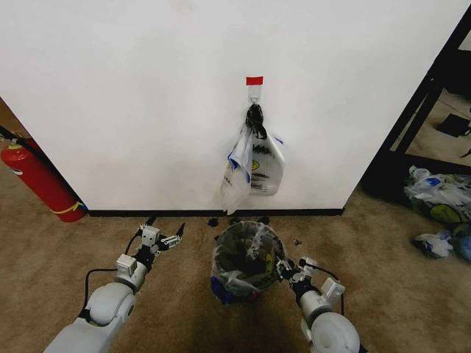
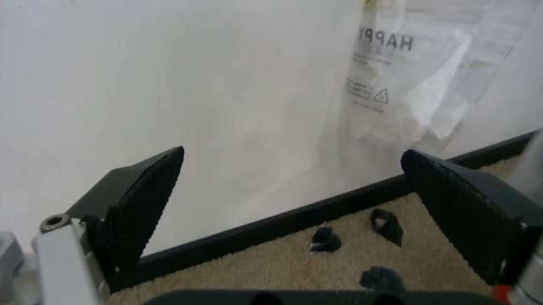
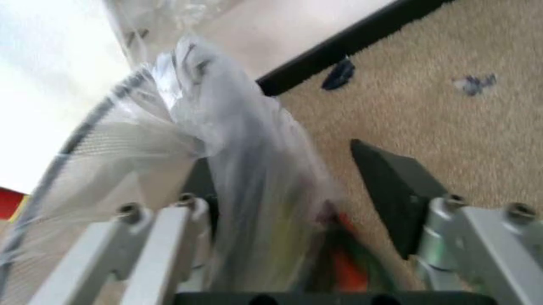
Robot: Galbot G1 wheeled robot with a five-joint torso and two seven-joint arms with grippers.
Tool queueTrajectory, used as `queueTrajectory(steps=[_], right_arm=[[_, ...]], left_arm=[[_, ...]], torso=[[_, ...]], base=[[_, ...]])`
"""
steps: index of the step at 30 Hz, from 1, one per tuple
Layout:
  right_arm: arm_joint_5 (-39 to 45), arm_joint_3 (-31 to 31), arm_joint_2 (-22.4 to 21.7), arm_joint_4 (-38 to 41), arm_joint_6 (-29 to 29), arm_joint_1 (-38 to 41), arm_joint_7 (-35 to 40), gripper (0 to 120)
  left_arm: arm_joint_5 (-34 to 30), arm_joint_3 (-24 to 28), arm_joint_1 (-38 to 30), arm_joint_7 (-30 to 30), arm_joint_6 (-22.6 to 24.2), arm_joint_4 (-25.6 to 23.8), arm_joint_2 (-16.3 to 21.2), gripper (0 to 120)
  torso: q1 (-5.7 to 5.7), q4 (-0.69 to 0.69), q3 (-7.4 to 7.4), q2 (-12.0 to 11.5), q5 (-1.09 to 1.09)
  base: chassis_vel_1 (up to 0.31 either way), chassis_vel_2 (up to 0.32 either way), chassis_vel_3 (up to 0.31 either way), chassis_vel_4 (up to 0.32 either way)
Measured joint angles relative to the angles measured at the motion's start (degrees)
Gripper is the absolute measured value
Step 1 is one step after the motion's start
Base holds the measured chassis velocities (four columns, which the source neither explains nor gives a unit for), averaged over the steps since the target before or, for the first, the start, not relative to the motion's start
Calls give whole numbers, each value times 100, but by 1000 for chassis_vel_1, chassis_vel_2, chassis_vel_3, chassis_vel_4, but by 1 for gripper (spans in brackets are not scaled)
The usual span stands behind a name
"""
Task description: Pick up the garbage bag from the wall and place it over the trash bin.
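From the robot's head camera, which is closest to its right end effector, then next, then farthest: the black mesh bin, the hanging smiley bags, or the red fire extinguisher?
From the right end effector:
1. Round black wire-mesh trash bin, right beside it, plastic already over its rim.
2. Translucent whitish smiley bags, hanging on the white wall ahead.
3. Red fire extinguisher, far left.

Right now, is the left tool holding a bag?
No, the left tool is open and empty, beside the trash bin.
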Motion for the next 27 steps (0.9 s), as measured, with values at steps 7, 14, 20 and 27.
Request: queueTrajectory(steps=[7, 14, 20, 27], right_arm=[[-18, 29, -45, 131, -30, -10, -195, 79], [-130, 19, -112, 60, 43, -26, -755, 98], [-165, 141, -339, -223, 348, -114, -1517, 100], [283, 354, -652, -670, 826, -205, -2909, 100]], left_arm=[[17, -24, 54, 14, 3, -63, -5, 100], [20, -82, 108, 24, -7, -84, 22, 100], [38, -59, 134, 53, -33, -112, 3, 100], [-147, 155, 194, 796, -453, -358, -107, 100]], torso=[[0, 0, 0, -1, 0], [1, 0, 0, -1, 0], [1, 0, 0, -1, 1], [1, 0, 0, -1, 0]], base=[[0, 0, 0, 0], [0, 0, 0, 0], [0, 0, 0, 0], [0, 0, 0, 0]])
